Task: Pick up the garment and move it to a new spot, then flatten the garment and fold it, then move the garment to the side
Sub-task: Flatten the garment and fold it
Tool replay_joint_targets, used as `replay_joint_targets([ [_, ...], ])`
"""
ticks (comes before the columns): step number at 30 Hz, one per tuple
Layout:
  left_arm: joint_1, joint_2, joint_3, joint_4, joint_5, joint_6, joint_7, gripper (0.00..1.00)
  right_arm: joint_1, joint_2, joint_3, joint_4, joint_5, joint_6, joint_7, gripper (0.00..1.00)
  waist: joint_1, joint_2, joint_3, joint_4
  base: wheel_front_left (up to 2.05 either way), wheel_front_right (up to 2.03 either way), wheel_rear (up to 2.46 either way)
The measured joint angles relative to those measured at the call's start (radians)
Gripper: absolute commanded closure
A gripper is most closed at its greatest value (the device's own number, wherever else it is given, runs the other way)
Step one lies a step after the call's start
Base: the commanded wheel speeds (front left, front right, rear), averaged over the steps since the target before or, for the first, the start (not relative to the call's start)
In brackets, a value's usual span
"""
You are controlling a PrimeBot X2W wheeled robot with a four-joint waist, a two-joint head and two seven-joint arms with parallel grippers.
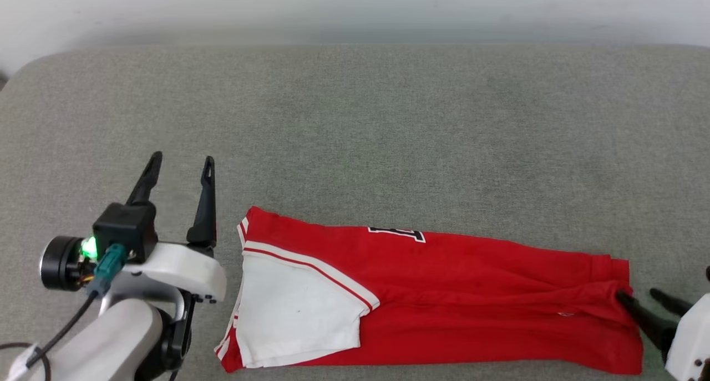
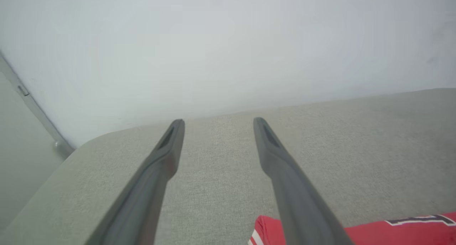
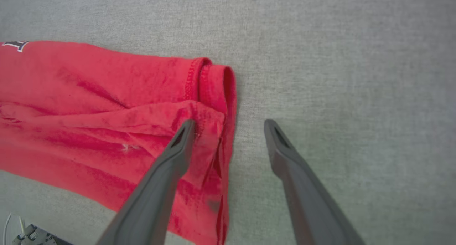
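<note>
Red jersey [image 1: 471, 292] folded into a long strip; left gripper [image 1: 183, 159] and right gripper [image 1: 638, 294] both spread wide, empty.
Lying just right of the left gripper, white sleeve [image 1: 294, 309] nearest it, clear of both fingers; at the far hem, reaching the right gripper, one fingertip [image 3: 185, 131] over the red cloth, the other over bare grey upholstery [image 1: 388, 120]. Ahead of both, the same upholstery running up to a pale wall [image 1: 333, 4].

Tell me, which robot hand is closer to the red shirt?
Right. The right gripper is at the hem of the red shirt, partly over the cloth. The left gripper hovers beside the sleeve end, a gap away.
</note>
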Motion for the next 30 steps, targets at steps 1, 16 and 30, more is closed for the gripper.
replay_joint_targets([
  [1, 0.025, -0.016, 0.035, -0.012, 0.029, 0.010, -0.001, 0.00, 0.008, 0.013, -0.001, 0.006, 0.006, 0.000, 0.007, 0.00, 0.0000, 0.0000, 0.001, 0.002, 0.00, 0.00, 0.00],
  [16, 0.340, -0.289, 0.419, -0.034, 0.373, -0.070, -0.001, 0.00, 0.025, 0.082, 0.081, 0.034, 0.093, -0.003, 0.100, 0.00, -0.0001, 0.0000, 0.012, 0.043, 0.00, 0.00, 0.00],
  [30, 0.485, -0.455, 0.550, -0.020, 0.616, -0.182, -0.002, 0.00, -0.017, 0.048, 0.102, 0.075, 0.107, 0.001, 0.084, 1.00, 0.0000, 0.0000, -0.038, 0.046, 0.00, 0.00, 0.00],
])
